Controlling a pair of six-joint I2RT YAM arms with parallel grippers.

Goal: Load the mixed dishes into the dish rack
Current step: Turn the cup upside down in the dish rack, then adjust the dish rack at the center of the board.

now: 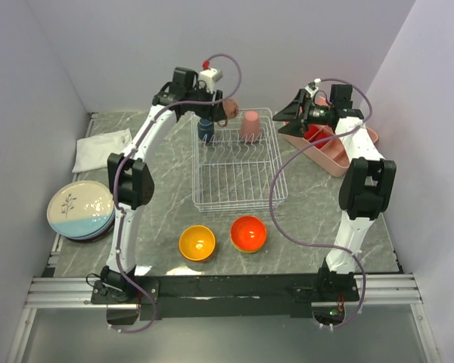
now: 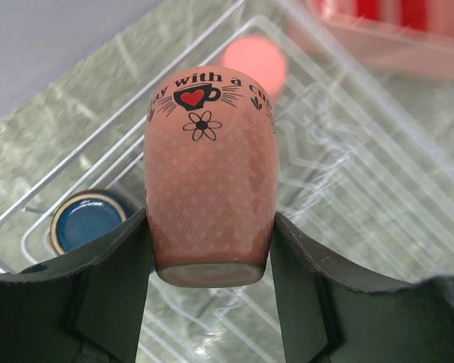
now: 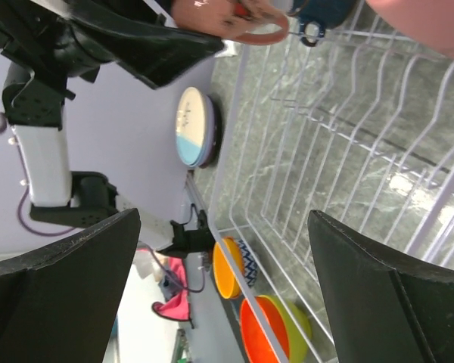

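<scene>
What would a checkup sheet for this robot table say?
Surface: grey marbled table, no spills seen.
Job's things: dish rack holds navy cup and upturned pink cup; orange-yellow bowl, red-orange bowl and plate stack outside it.
Clutter: white folded cloth, pink tray.
Grippers: left gripper shut on printed pink cup above the rack; right gripper open, empty.
Cables: purple cables looping off both arms.
Surroundings: plain walls.

At counter centre, dish rack; inside its 12 o'clock end, left cup, right cup; above, held cup in left gripper. At 6, left bowl, right bowl; at 8, plate stack; at 10, cloth; at 2, tray, seemingly apart.
</scene>
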